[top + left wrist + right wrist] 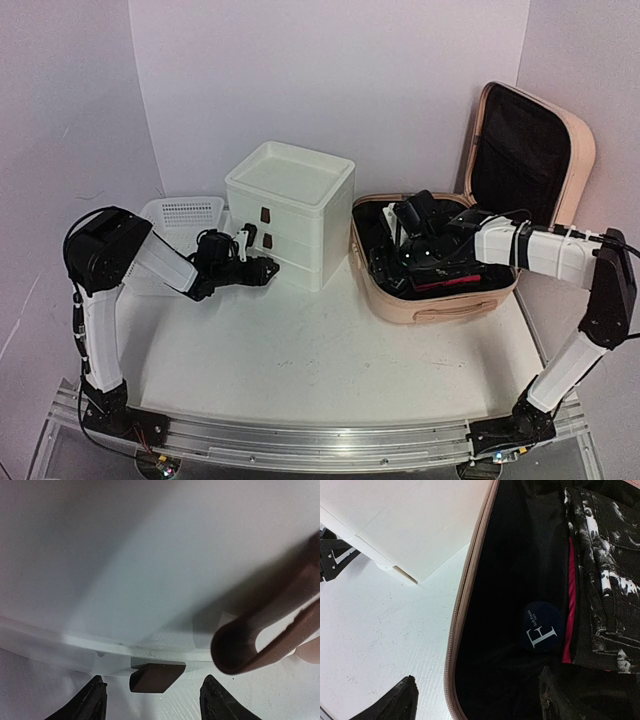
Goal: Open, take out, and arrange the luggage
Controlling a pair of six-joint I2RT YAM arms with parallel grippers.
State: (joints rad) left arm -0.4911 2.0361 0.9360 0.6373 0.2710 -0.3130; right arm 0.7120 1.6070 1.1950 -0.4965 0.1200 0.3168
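Note:
The peach-pink luggage (440, 306) lies open at the right of the table, its lid (582, 150) standing up with the black lining showing. Inside are black clothes, a black-and-white patterned garment (605, 580) with a pink strip beside it, and a round dark-blue tin (542, 627) marked with an F. My right gripper (410, 240) hangs open over the left rim (465, 605) of the luggage, one finger above the table and one above the lining. My left gripper (268, 268) is open at the white drawer box (290, 200). A brown drawer handle (156, 677) sits just ahead between its fingertips.
Another brown drawer handle (260, 645) shows at the right of the left wrist view, close to the drawer front. A white mesh basket (185, 212) stands behind the left arm. White walls close in the back and both sides.

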